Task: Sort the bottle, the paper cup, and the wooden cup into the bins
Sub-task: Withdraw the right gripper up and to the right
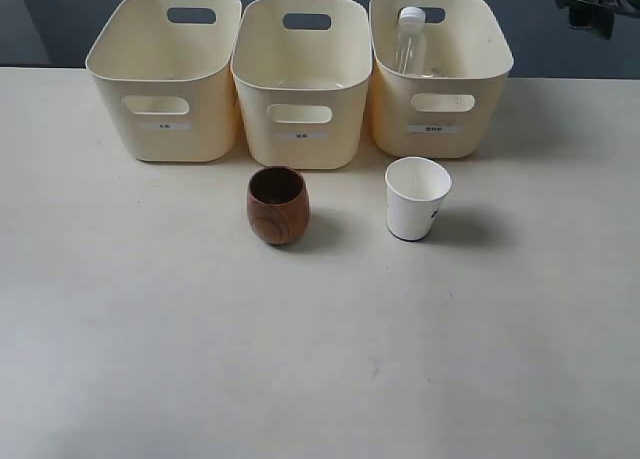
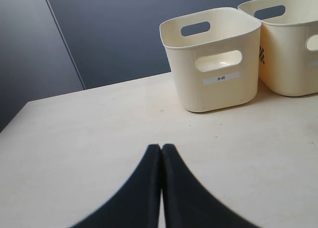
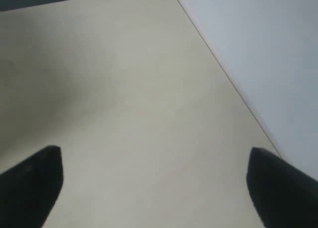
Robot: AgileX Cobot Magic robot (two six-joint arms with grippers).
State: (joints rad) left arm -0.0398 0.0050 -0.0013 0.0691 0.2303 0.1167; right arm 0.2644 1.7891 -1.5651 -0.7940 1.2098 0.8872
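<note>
1. Bottle (image 1: 411,41) stands inside the right bin (image 1: 390,114), apparently leaning on its wall.
2. Wooden cup (image 1: 278,205) and paper cup (image 1: 417,198) sit upright on the surface (image 1: 300,359) before the bins (image 1: 255,119).
3. Left pincer (image 2: 162,149) fully closed, empty; right pincer (image 3: 154,158) spread wide, empty.

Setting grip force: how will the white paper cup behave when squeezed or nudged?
The paper cup looks thin-walled and empty, so probably light and easily crushed by a hard squeeze. Upright on its narrower base, it may tip or slide if nudged high.
</note>
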